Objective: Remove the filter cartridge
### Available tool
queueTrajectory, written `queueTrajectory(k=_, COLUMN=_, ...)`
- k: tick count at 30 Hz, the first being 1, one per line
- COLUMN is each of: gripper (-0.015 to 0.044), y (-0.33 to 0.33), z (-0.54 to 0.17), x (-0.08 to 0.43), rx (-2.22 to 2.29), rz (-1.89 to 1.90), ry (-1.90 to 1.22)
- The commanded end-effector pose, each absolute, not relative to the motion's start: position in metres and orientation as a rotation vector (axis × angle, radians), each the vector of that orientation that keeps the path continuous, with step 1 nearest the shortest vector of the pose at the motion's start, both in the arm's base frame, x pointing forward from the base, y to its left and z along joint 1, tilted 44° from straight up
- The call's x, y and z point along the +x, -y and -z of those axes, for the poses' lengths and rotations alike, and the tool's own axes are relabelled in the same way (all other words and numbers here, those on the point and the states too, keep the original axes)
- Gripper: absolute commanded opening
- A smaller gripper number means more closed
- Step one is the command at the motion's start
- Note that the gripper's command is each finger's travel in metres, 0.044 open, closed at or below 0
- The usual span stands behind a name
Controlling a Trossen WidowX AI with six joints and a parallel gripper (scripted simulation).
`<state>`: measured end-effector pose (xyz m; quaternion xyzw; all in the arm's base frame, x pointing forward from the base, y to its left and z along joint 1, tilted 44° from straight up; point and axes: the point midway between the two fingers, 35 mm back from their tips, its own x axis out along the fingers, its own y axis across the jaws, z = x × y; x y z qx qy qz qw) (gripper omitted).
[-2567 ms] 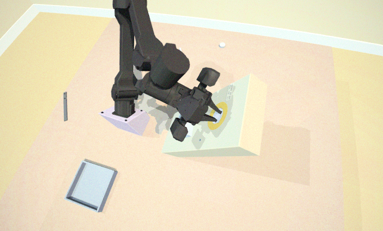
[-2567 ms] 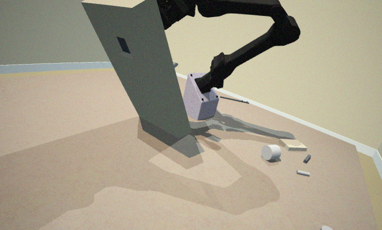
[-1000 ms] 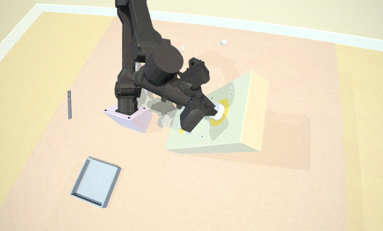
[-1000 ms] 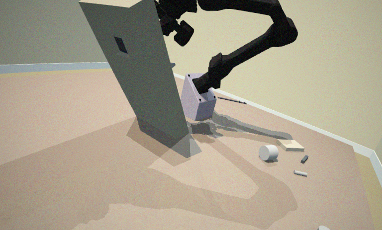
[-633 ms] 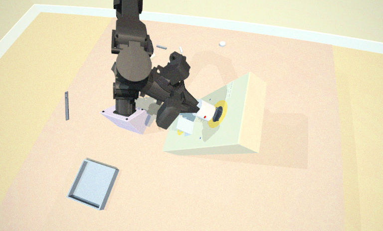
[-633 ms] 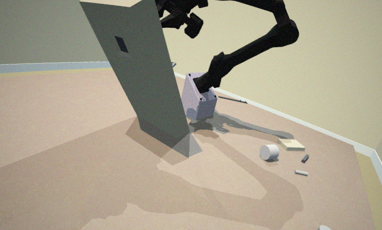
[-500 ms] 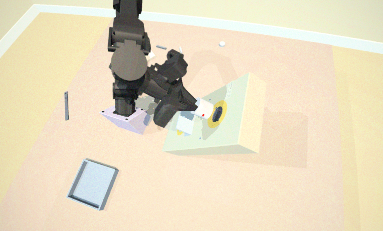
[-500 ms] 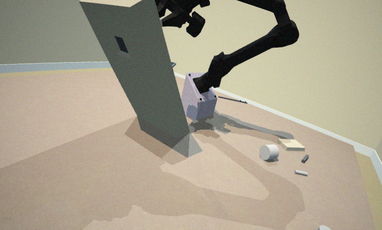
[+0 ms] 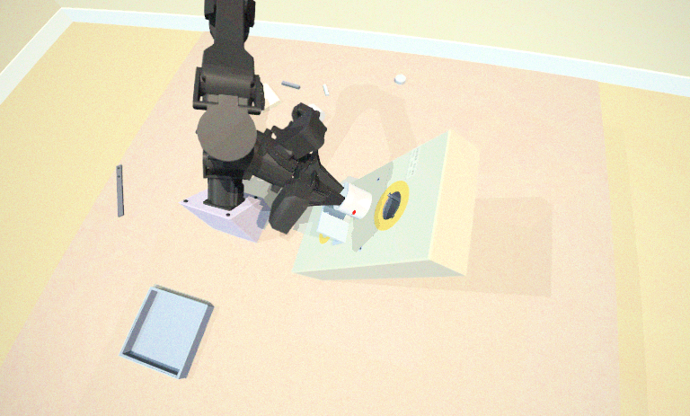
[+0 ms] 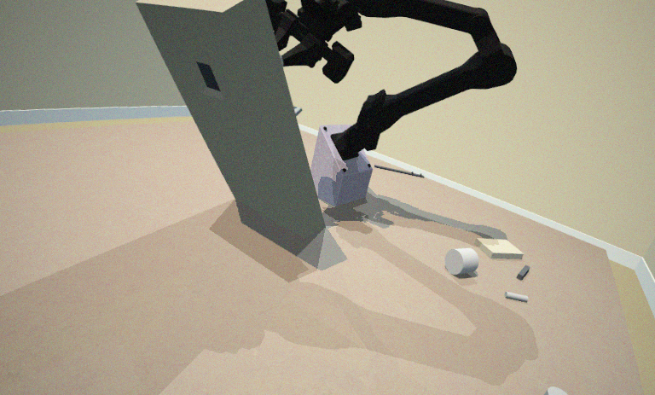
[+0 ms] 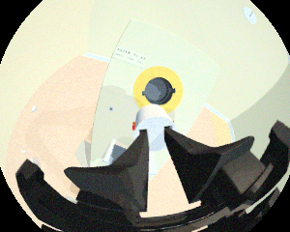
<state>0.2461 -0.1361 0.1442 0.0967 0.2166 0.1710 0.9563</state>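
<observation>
The white round filter cartridge (image 9: 357, 201) (image 11: 154, 116) is outside the panel, in front of its face, with a small red mark on its side. My gripper (image 9: 342, 198) (image 11: 155, 131) is shut on the cartridge at its slotted face. The service panel (image 9: 407, 239) (image 11: 121, 82) leans and shows a yellow ring (image 9: 402, 193) (image 11: 141, 91) around an empty dark round hole (image 9: 392, 205) (image 11: 159, 91). The blue-grey tray (image 9: 170, 325) lies on the floor at the lower left in the top view. In the exterior view the panel's back (image 10: 241, 130) hides the fingertips and the cartridge.
A pale block-like part (image 9: 333, 225) sits low on the panel's face, just below the cartridge. A dark flat bar (image 9: 119, 190) lies left of the arm's base (image 9: 239, 224). A white cylinder (image 10: 460, 261), a cream block (image 10: 500, 248) and small rods lie on the floor.
</observation>
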Motion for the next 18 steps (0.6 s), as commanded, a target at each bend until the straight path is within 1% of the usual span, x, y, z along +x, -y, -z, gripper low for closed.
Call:
queueTrajectory(k=1, gripper=0.0000, y=0.127, z=-0.136, x=0.240, rx=0.187, rz=-0.349, ry=-0.432)
queueTrajectory(k=10, gripper=0.0000, y=0.110, z=-0.119, x=0.229, rx=0.188, rz=-0.349, ry=-0.432)
queueTrajectory(k=13, gripper=0.0079, y=0.115, z=-0.122, x=0.232, rx=0.199, rz=-0.347, ry=-0.441)
queueTrajectory(k=14, gripper=0.0095, y=0.115, z=-0.122, x=0.232, rx=0.199, rz=-0.347, ry=-0.441)
queueTrajectory(k=18, gripper=0.0095, y=0.115, z=-0.122, x=0.232, rx=0.199, rz=-0.347, ry=-0.441)
